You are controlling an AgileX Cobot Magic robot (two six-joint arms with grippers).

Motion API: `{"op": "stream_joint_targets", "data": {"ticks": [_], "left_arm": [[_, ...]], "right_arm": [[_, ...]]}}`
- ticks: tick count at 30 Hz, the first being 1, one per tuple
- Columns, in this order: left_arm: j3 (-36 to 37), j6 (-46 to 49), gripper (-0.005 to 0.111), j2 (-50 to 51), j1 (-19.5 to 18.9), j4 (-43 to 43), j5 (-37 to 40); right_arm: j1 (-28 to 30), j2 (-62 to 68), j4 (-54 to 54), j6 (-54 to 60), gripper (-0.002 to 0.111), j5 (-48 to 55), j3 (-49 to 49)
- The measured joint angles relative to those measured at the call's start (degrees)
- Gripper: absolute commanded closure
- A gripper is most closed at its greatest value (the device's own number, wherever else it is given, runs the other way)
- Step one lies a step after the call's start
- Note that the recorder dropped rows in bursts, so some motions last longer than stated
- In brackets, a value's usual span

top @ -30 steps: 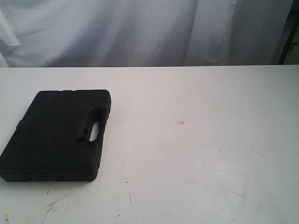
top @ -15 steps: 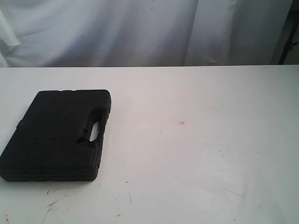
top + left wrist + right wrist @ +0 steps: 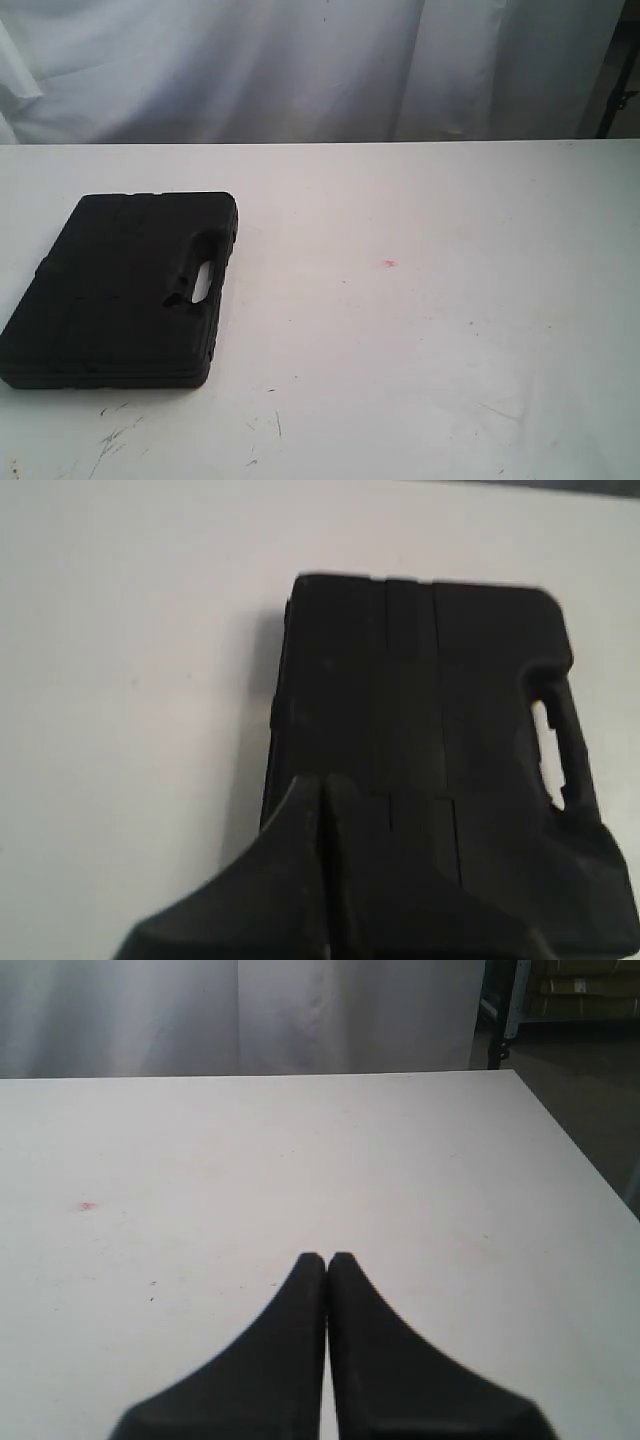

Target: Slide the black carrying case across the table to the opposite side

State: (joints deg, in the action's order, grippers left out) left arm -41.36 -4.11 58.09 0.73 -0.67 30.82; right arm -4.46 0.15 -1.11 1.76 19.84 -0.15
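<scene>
The black carrying case (image 3: 125,290) lies flat on the left part of the white table (image 3: 420,340), its handle slot facing the middle. Neither arm shows in the exterior view. In the left wrist view my left gripper (image 3: 322,780) is shut, empty, its tips seen against the left part of the case (image 3: 420,700); they are well above it. In the right wrist view my right gripper (image 3: 327,1258) is shut with nothing in it, above bare table (image 3: 400,1160). The case is out of that view.
A tiny red spot (image 3: 390,264) marks the tabletop near its middle, and dark scuff marks (image 3: 115,435) lie by the front edge. White curtains (image 3: 300,70) hang behind the table. In the right wrist view the table's edge (image 3: 575,1160) drops to a dark floor.
</scene>
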Motion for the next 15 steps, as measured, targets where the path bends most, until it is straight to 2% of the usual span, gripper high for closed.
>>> {"op": "stream_joint_targets", "data": {"ticks": [6,11,15], "left_arm": [[0.0,0.0,0.107,3.9,0.0,-0.6,-0.2],[-0.1,2.7,0.107,3.9,0.0,-7.8,-1.0],[-3.5,7.6,0.107,5.4,0.0,-12.1,3.5]], "right_arm": [[0.0,0.0,0.0,0.0,0.108,0.0,0.0],[0.0,0.0,0.0,0.0,0.108,0.0,0.0],[0.0,0.0,0.0,0.0,0.108,0.0,0.0]]}}
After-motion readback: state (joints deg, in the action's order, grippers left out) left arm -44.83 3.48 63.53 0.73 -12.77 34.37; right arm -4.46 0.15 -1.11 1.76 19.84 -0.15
